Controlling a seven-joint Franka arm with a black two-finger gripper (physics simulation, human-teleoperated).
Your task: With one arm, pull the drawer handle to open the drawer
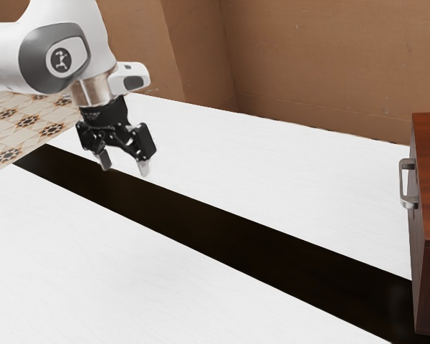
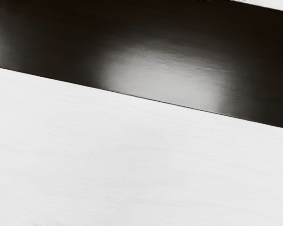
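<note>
A dark brown wooden drawer cabinet (image 1: 428, 229) stands at the exterior view's right edge, its front face turned toward the arm. A grey metal handle (image 1: 407, 185) sticks out of that face near the top. My black gripper (image 1: 125, 165) hangs open above the table at the exterior view's upper left, far from the handle, with nothing between its fingers. Its fingertips point down over the boundary of the white surface and the dark stripe. In the wrist view, the glossy dark stripe (image 2: 146, 61) runs across the white tabletop (image 2: 132, 165) under my hand.
The white table (image 1: 287, 165) carries a wide dark stripe (image 1: 222, 229) running diagonally from upper left to lower right. Brown walls (image 1: 322, 50) rise behind it. Patterned floor tiles (image 1: 21, 125) show at the far left.
</note>
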